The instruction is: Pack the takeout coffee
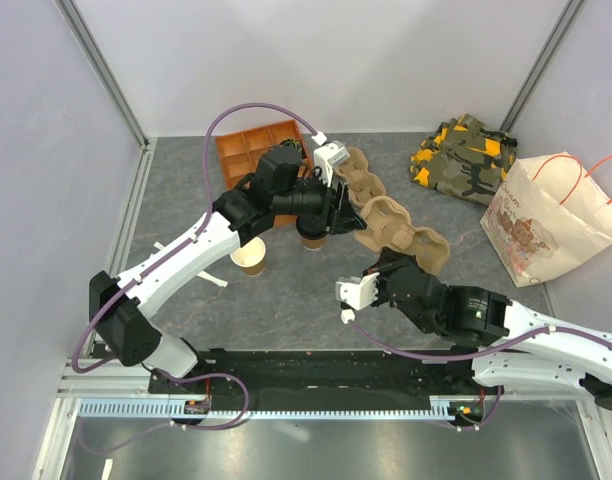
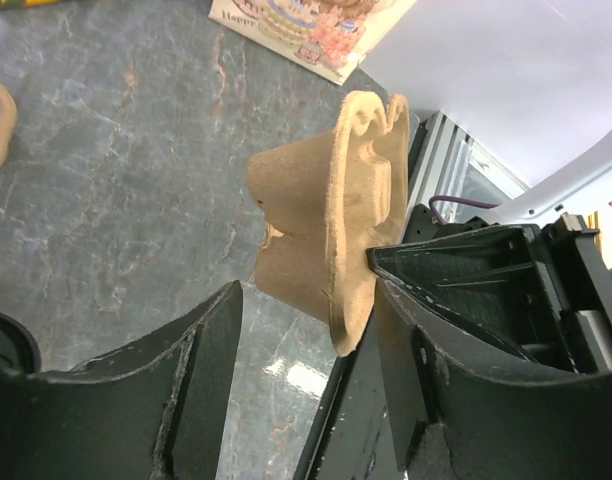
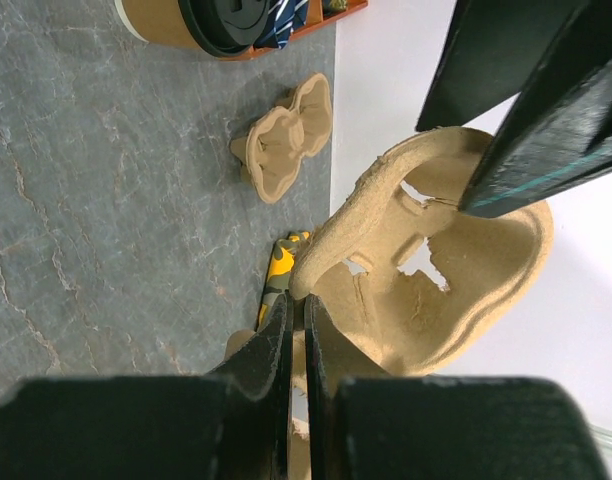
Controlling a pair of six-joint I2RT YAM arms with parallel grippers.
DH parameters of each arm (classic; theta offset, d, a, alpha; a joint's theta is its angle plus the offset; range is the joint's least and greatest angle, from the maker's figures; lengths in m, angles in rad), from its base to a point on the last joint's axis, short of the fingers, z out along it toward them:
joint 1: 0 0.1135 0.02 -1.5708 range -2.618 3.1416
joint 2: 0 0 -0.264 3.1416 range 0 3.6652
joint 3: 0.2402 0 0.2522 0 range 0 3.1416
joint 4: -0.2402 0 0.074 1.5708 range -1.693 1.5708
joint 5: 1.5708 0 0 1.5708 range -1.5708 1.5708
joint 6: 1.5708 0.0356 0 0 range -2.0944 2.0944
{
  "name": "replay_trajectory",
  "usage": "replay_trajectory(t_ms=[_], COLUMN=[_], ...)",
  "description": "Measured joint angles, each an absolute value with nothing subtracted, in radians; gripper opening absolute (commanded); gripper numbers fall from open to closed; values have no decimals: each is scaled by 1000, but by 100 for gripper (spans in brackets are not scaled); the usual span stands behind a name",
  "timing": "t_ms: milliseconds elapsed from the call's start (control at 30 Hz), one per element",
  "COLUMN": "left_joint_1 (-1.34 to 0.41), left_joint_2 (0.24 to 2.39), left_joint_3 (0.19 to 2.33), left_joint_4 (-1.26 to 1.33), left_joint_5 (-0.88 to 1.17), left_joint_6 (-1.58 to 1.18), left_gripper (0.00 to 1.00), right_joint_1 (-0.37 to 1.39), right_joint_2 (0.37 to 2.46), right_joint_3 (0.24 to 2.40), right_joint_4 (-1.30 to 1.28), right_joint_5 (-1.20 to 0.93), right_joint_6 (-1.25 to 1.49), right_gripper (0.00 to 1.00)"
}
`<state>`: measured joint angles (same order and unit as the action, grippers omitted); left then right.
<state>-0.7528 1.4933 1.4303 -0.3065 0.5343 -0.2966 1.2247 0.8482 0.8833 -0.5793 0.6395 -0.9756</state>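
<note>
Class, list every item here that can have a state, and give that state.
left gripper: open, holding nothing.
right gripper: shut on rim of near carrier.
near carrier: pockets empty.
far carrier: empty, on table.
takeout coffee: lidded, upright, not yet in a carrier.
unlidded cup: open, upright.

We see a desk (image 1: 286, 300) with a grey, stone-veined surface and a faint sheen. The pulp carrier (image 2: 351, 200) is matt, rough moulded fibre, fuzzy at its edges. The takeout coffee (image 3: 156, 20) has a smooth tan paper wall and a glossy black plastic lid (image 3: 226, 25). The left tool (image 2: 304, 285) has fingers (image 2: 186, 400) of dull, scuffed black plastic. The bag (image 1: 551, 215) is printed white paper; the camouflage cloth (image 1: 464, 155) looks soft and matt.
</note>
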Motion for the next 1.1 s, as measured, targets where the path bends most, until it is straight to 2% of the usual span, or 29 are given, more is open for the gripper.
replay_trajectory(t_ms=[167,367,467,500,567,600,633,700,800,867,900,933,1000,1100], left_joint_1=[-759,-760,-760,-760,-760,-760,-759,-759,-752,-743,-738,-730,-706,-671], left_joint_2=[1499,1499,1498,1498,1498,1497,1496,1491,1485,1476,1471,1464,1445,1420], left_joint_3=[1430,1430,1430,1430,1430,1429,1428,1420,1414,1412,1411,1410,1407,1395], left_joint_4=[-299,-295,-293,-292,-290,-288,-287,-286,-287,-292,-294,-298,-305,-308], left_joint_5=[535,534,528,524,522,519,515,503,499,501,503,508,517,530], left_joint_6=[-322,-334,-337,-339,-340,-344,-345,-345,-345,-345,-345,-345,-345,-345], left_gripper=[57,48,40,30,20,7,3,2,2,2,2,2,2,2], right_joint_1=[1229,1244,1247,1248,1248,1249,1251,1255,1258,1260,1260,1259,1254,1227], right_joint_2=[844,855,866,869,873,875,876,881,886,886,885,884,879,871], right_joint_3=[875,875,876,876,876,876,876,880,883,884,885,887,895,937], right_joint_4=[-575,-569,-566,-566,-566,-566,-566,-566,-566,-566,-567,-570,-583,-633], right_joint_5=[647,653,653,653,653,653,654,656,661,664,667,672,675,667], right_joint_6=[-984,-996,-1000,-1002,-1010,-1014,-1018,-1025,-1032,-1038,-1034,-1035,-1027,-995], right_gripper=[0,0,0,0,0,0,7,18,53,67,78,80,91,98])
